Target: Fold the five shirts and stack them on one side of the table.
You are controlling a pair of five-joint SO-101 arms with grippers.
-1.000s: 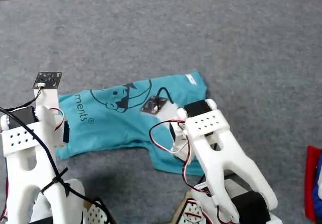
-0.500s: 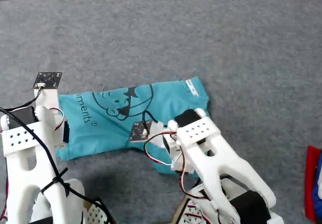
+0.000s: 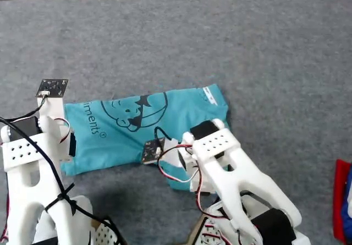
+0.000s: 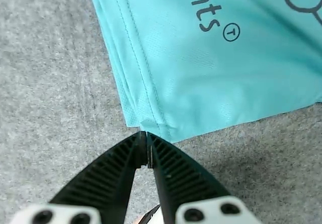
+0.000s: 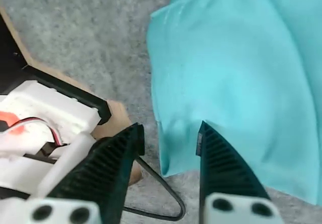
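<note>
Mid-fold, your left gripper (image 4: pixel 145 136) pinched the eight-o'clock corner of the teal printed shirt (image 3: pixel 126 129); your right gripper (image 5: pixel 168 131) hung spread over its five-o'clock flap and, I reckoned, needed closing next.

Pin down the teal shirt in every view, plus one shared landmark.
High view: the teal shirt lies folded in half mid-table.
Left wrist view: its corner meets the left gripper.
Right wrist view: its edge lies under the open right gripper.
Landmark: the grey table cover.
</note>
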